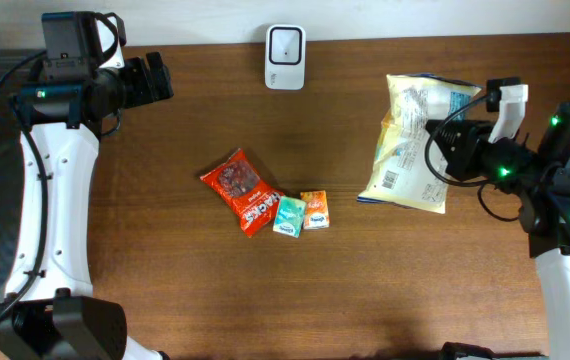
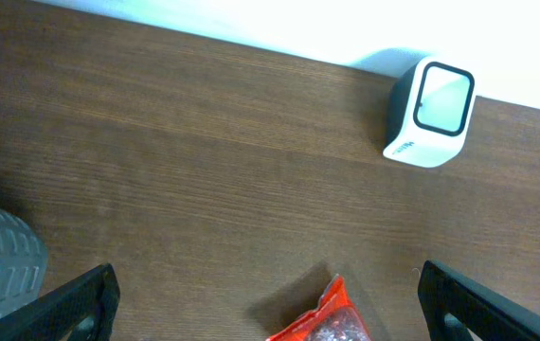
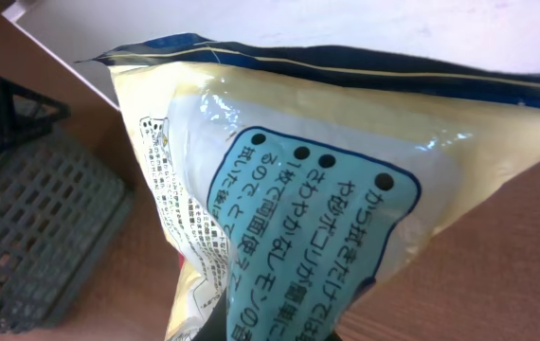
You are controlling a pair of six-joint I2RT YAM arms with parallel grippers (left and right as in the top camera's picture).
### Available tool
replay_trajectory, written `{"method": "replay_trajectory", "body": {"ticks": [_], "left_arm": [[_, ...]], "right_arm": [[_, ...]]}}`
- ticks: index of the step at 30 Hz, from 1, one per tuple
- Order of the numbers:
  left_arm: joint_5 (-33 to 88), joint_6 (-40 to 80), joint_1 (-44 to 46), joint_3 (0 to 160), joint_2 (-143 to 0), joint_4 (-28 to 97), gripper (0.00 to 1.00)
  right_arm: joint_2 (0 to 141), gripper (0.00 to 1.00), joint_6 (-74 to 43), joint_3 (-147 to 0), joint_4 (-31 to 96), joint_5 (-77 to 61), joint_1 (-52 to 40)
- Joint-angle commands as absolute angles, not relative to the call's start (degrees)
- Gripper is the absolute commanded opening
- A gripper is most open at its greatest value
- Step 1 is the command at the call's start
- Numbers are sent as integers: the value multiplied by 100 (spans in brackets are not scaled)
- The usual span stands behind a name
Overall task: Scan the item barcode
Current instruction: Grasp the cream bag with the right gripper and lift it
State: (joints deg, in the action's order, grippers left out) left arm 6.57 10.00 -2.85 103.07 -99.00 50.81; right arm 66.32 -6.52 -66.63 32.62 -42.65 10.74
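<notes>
Yellow bag (image 1: 410,140), just one, is clamped in the right gripper (image 1: 437,138) at the right of the table (image 1: 165,260). Nearest lie two small boxes, teal (image 1: 288,216) and orange (image 1: 314,210), touching one red packet (image 1: 240,188). Farther off, the left gripper (image 1: 168,78) hovers with its jaws wide apart. One scanner (image 1: 285,43) stands at the far edge.

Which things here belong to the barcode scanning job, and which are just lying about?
In the job: yellow bag of cleaning wipes, right gripper holding it, white barcode scanner.
Lying about: red snack packet, small teal packet, small orange packet.
</notes>
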Motion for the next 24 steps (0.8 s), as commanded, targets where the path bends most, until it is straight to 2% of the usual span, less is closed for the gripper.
{"method": "replay_trajectory", "body": {"ticks": [1, 8, 12, 15, 17, 19, 21, 24], "left_arm": [[635, 886, -279, 10318, -9931, 5070, 99], [635, 886, -279, 10318, -9931, 5070, 99], [635, 886, -279, 10318, -9931, 5070, 99], [635, 886, -279, 10318, -9931, 5070, 99], [635, 886, -279, 10318, -9931, 5070, 99], [635, 886, -279, 10318, -9931, 5072, 99], [635, 886, -279, 10318, -9931, 5070, 99], [635, 886, -279, 10318, -9931, 5070, 99]], "right_arm": [[6641, 4, -980, -6888, 3297, -3385, 563], [8165, 4, -725, -9000, 4086, 283, -1155], [9452, 4, 292, -10110, 3553, 2351, -2034], [10250, 4, 1806, -10263, 2158, 3629, -2589], [10862, 4, 3227, -10263, 775, 4169, -2945], [11533, 4, 4783, -10263, -801, 4204, -3183], [12079, 4, 5822, -10263, -1999, 4123, -3223], [12731, 4, 7177, -10263, -3017, 3671, -3183]]}}
